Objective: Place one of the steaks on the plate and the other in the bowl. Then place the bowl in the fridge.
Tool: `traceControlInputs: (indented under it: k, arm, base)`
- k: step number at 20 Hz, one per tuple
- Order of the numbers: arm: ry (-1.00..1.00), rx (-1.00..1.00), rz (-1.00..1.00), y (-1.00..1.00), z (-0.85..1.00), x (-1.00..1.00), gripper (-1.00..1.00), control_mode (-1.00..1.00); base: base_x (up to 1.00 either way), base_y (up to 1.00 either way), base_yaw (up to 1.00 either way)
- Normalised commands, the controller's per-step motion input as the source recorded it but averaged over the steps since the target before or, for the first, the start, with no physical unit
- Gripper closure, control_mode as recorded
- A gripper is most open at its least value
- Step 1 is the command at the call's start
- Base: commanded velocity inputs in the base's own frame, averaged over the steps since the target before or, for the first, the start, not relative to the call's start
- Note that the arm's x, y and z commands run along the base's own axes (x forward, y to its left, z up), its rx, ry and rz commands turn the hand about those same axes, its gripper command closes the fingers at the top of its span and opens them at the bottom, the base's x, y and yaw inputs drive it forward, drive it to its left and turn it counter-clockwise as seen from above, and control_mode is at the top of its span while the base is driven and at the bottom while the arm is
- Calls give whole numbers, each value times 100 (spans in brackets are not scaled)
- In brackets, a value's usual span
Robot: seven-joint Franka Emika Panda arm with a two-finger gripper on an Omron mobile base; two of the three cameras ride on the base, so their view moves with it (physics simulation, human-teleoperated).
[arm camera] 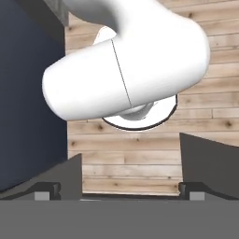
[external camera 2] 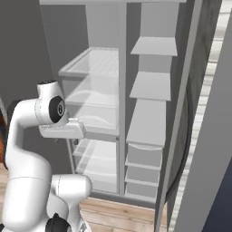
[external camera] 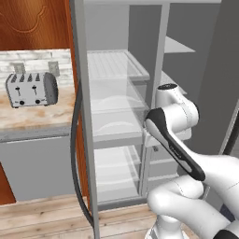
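The grey fridge [external camera: 116,93] stands open before me, its clear glass shelves [external camera 2: 97,63] bare. My arm is folded in front of it, with the hand [external camera 2: 63,130] level with the middle shelves. In the hand view my gripper [arm camera: 130,186] points down at the wooden floor. Its two dark fingers [arm camera: 70,179] stand wide apart, and it is open with nothing between them. The steaks, the plate and the bowl are out of view.
A silver toaster [external camera: 31,89] sits on the marble counter [external camera: 37,119] left of the fridge. The left fridge door [external camera: 84,116] juts toward me edge-on; the right compartment [external camera 2: 152,86] carries shelves. Wooden floor [arm camera: 140,154] lies below the hand, beside a dark panel [arm camera: 28,116].
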Motion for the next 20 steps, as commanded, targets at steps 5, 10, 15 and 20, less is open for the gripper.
traceControlInputs:
  k: [5, 10, 15, 20]
  arm:
    - [0, 0, 0, 0, 0, 0, -100, 100]
    - [0, 0, 0, 0, 0, 0, -100, 100]
    - [0, 0, 0, 0, 0, 0, -100, 100]
    - [0, 0, 0, 0, 0, 0, -100, 100]
  base:
    - [-73, 5, 0]
    - [-80, 35, 0]
    - [-81, 84, 2]
    - [-65, 100, 12]
